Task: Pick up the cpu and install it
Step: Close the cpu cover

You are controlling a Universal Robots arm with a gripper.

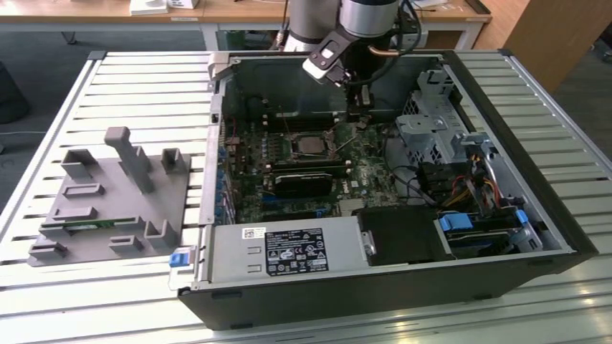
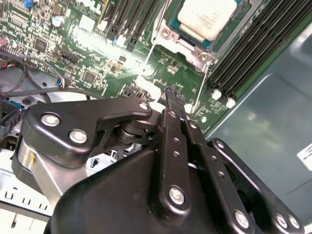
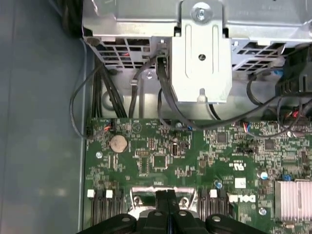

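The cpu [image 2: 207, 17] is a small square chip with a pale silver top, lying flat inside the socket frame [image 2: 168, 35] on the green motherboard [image 2: 97, 53]. In the exterior view the cpu [image 1: 308, 145] sits mid-board inside the open computer case [image 1: 497, 107]. My gripper [image 1: 357, 119] hangs over the board toward the exterior view's right of the socket, apart from the chip. Its black fingers [image 2: 171, 114] are pressed together with nothing between them. In the first wrist view the gripper [image 3: 167, 197] is shut above the socket's metal edge [image 3: 161, 191].
A grey tray [image 1: 105, 193] with a green memory stick [image 1: 91, 226] lies at the exterior view's left. Inside the case are a power supply [image 1: 287, 251], a metal drive cage [image 1: 426, 125], black cables [image 3: 146, 83], memory slots [image 2: 246, 44] and a coin cell [image 3: 118, 143].
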